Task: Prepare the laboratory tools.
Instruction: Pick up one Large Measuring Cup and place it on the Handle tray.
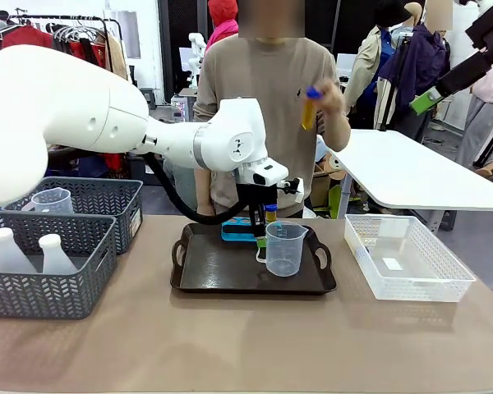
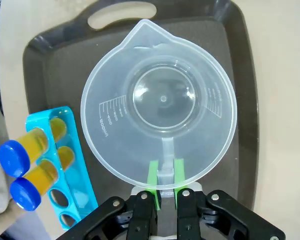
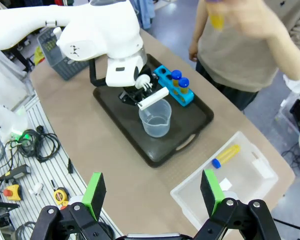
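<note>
Front view takes in the tabletop [image 1: 230, 336] from side to side. The white left arm [image 1: 107, 115] reaches in from the left and bends down over a dark tray [image 1: 218, 267] at the middle. A person stands at the far side with one hand [image 1: 330, 100] raised at chest height, and that hand holds a yellow tube with a blue cap [image 1: 311, 107].

Two grey baskets sit at the left end. The nearer basket [image 1: 45, 287] holds two white flasks [image 1: 8, 250], both upright. The farther basket [image 1: 107, 205] holds a second beaker [image 1: 52, 200]. A white mesh basket [image 1: 407, 258] rests on the right, apart from the tray.

The clear beaker [image 1: 285, 249] stands upright on the tray, towards its right half. In the left wrist view the left fingers [image 2: 153, 175] are closed on the beaker's handle, with a green pad pressed on each side of it. A blue rack [image 2: 72, 170] sits on the far side of the tray, just beside the beaker, and two capped tubes [image 2: 27, 150] stand in it next to each other.

In the right wrist view the right fingers [image 3: 96, 192] hang high above the tabletop, spread wide with nothing between them. A fourth tube [image 3: 226, 155] lies flat inside the mesh basket.
</note>
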Available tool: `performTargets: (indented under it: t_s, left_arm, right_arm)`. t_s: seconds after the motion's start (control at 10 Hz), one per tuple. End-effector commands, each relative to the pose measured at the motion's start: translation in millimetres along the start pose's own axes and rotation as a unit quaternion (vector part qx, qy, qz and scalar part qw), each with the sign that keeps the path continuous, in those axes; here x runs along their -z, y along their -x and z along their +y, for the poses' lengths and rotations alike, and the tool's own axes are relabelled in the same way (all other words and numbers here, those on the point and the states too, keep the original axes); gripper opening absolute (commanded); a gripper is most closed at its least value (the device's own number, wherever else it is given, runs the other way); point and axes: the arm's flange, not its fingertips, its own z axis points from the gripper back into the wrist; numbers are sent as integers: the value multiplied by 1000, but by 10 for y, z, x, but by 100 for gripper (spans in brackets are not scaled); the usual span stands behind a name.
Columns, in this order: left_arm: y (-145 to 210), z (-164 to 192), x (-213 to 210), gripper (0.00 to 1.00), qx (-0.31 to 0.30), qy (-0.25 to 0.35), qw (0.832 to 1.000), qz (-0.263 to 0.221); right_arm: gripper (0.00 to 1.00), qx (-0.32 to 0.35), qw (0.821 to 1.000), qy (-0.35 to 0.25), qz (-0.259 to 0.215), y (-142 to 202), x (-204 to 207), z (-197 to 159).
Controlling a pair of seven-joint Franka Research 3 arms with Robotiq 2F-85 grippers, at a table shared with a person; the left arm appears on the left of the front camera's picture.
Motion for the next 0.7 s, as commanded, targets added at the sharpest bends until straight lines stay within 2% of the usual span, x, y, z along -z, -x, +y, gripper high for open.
performTargets:
  t_s: [0.0,0.5,0.6]
  left_arm:
    - [-26,11,-35,3,16,-5,1000,-1]
    - [-14,-48,-189,99,16,-10,1000,-2]
    - [-3,-84,-243,100,9,-11,1000,-2]
  right_arm:
    - [100,4,1000,-3,-4,-15,-6,7]
    - [100,4,1000,-3,-4,-15,-6,7]
    - [100,4,1000,-3,-4,-15,-6,7]
